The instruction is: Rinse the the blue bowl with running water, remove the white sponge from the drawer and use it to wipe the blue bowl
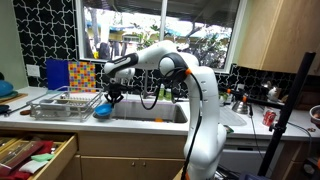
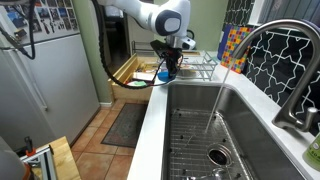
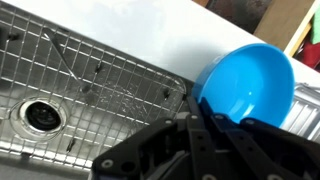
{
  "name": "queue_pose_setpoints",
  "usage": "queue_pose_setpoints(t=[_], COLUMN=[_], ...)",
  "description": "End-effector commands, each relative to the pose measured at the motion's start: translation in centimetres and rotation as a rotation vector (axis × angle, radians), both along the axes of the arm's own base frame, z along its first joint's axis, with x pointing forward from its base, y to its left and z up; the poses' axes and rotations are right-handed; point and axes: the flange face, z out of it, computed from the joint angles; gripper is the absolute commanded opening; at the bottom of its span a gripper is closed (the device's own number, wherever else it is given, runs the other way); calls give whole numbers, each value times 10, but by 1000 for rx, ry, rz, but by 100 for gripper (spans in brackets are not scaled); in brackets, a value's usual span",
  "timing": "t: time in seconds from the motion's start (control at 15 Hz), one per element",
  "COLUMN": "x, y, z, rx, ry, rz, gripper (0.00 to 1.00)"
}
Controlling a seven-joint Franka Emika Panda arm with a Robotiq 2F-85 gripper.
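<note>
Blue bowl (image 3: 245, 85) hangs tilted from the gripper (image 3: 212, 118), its jaws closed on the rim (a thin hold). Running water (image 2: 218, 105) falls well clear of it, into the sink (image 2: 190, 120).

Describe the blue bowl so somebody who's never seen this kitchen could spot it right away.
Find the steel sink under the window. At its end nearest the wire dish rack, the gripper holds the blue bowl. It is small, round, plain and bright blue, unlike the grey rack beside it.
</note>
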Motion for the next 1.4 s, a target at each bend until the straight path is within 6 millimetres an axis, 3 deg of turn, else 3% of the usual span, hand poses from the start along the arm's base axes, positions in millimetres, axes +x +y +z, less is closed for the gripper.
queue_pose_setpoints(t=[0.0,0.33,0.53,1.13,1.2,1.27,1.33], x=[-8,-20,-16,-10,-9,-8,-8], y=[-3,-20,-31,-35,-35,-35,-34], z=[-22,-44,-47,-66,-68,-68,-67], rx=[185,259,229,205,191,184,190], ry=[54,193,150,116,111,108,101], rz=[54,136,134,122,124,125,117], gripper=[1,1,1,1,3,29,32])
